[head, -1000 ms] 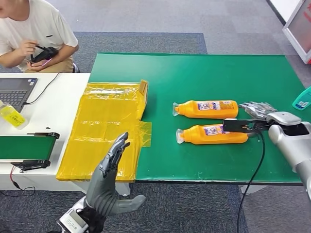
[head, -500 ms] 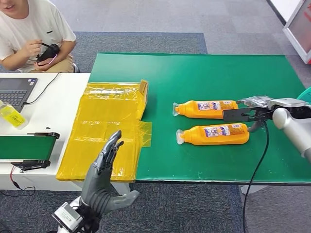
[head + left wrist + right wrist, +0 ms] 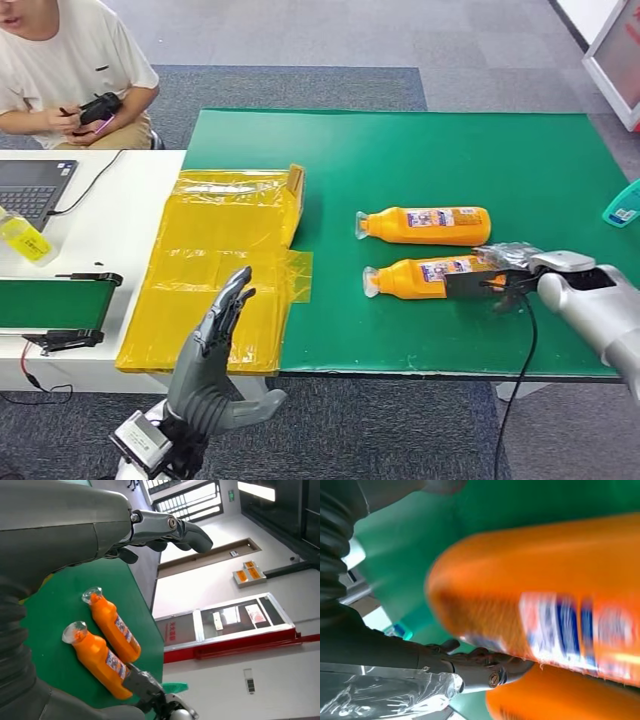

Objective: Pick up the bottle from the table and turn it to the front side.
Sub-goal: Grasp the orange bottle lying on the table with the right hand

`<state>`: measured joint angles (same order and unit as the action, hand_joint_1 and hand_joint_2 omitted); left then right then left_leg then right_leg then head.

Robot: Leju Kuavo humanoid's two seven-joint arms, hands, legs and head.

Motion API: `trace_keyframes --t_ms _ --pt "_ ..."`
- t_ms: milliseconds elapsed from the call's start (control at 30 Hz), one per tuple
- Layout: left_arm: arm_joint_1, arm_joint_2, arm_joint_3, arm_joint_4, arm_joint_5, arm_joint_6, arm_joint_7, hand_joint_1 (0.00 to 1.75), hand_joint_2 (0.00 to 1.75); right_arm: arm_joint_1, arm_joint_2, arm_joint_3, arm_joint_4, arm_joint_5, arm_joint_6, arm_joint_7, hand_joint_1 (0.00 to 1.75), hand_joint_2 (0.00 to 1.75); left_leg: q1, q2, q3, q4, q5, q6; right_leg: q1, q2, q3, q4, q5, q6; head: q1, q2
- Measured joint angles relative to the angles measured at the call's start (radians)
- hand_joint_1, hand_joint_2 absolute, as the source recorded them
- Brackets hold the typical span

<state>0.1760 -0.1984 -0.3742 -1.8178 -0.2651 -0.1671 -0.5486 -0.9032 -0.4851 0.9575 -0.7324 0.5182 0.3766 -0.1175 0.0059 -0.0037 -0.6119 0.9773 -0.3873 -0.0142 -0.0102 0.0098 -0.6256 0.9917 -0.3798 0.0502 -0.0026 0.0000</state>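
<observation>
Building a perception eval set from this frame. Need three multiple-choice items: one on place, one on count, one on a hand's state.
1. The right hand is at:
A. the nearer bottle's base
B. the laptop
C. the yellow bag

2. Orange bottles on the green mat:
A. one
B. two
C. four

3. The left hand:
A. holds a bottle
B. presses the laptop
C. is raised, holding nothing

Answers:
1 A: its fingers meet the nearer bottle at the base.
2 B: the nearer one and the farther bottle.
3 C: fingers apart, nothing between them.
</observation>
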Motion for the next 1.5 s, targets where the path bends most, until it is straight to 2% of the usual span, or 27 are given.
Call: trace_keyframes --t_ms 167,333,467,633,767,967,1233,1400,1500 --pt "-0.010 0.000 -0.007 0.003 0.004 -0.013 0.000 0.00 1.75 0.077 0.012 -0.004 0.026 -0.011 -0.114 -0.018 0.00 1.75 0.000 0.000 0.000 0.000 0.000 0.000 0.000 0.000 0.000 0.000 0.000 0.000 0.000 0.000" --pt "-0.028 -0.001 -0.043 0.009 0.011 -0.022 0.010 0.00 1.75 0.127 0.088 -0.054 0.095 0.047 -0.298 -0.037 0.00 1.75 0.001 0.002 0.006 0.000 -0.004 -0.002 0.001 0.003 0.004 0.000 -0.001 -0.002 0.000 0.000" --pt "-0.036 -0.003 -0.061 0.019 0.021 -0.022 0.019 0.00 1.75 0.152 0.148 -0.110 0.142 0.088 -0.361 -0.051 0.00 1.75 0.001 0.003 0.014 0.000 -0.006 -0.003 0.002 0.005 0.011 -0.001 -0.002 -0.004 0.000 0.000" --pt "-0.037 -0.005 -0.069 0.033 0.024 -0.022 0.023 0.00 1.75 0.174 0.204 -0.177 0.177 0.123 -0.395 -0.052 0.07 1.75 0.002 0.005 0.022 0.000 -0.007 -0.004 0.002 0.006 0.018 -0.001 -0.002 -0.004 0.000 0.000" --pt "-0.037 -0.006 -0.069 0.040 0.025 -0.022 0.023 0.00 1.75 0.185 0.231 -0.211 0.192 0.138 -0.402 -0.053 1.75 1.75 0.002 0.006 0.024 0.000 -0.006 -0.005 0.002 0.007 0.020 -0.001 -0.002 -0.005 0.000 0.000" --pt "-0.037 -0.006 -0.069 0.050 0.033 -0.023 0.023 0.00 1.75 0.197 0.254 -0.246 0.201 0.161 -0.410 -0.056 1.75 1.75 0.002 0.006 0.025 0.000 -0.006 -0.004 0.003 0.007 0.021 -0.001 -0.002 -0.005 0.000 0.000" --pt "-0.034 -0.006 -0.068 0.053 0.039 -0.024 0.022 0.00 1.75 0.219 0.259 -0.316 0.183 0.182 -0.412 -0.093 1.75 1.75 0.002 0.005 0.024 0.000 -0.006 -0.004 0.003 0.006 0.021 -0.001 -0.002 -0.004 0.000 0.000" --pt "-0.025 -0.006 -0.064 0.053 0.044 -0.018 0.019 0.00 1.75 0.311 0.271 -0.417 0.055 0.156 -0.431 -0.182 1.75 1.75 0.004 0.005 0.024 0.000 -0.009 -0.005 0.004 0.007 0.021 -0.001 -0.004 -0.005 0.000 0.000" --pt "-0.023 -0.006 -0.062 0.053 0.047 -0.017 0.019 0.00 1.75 0.380 0.295 -0.485 -0.048 0.155 -0.432 -0.198 1.75 1.75 0.004 0.005 0.024 0.000 -0.010 -0.006 0.005 0.006 0.021 -0.001 -0.006 -0.005 0.000 0.000"
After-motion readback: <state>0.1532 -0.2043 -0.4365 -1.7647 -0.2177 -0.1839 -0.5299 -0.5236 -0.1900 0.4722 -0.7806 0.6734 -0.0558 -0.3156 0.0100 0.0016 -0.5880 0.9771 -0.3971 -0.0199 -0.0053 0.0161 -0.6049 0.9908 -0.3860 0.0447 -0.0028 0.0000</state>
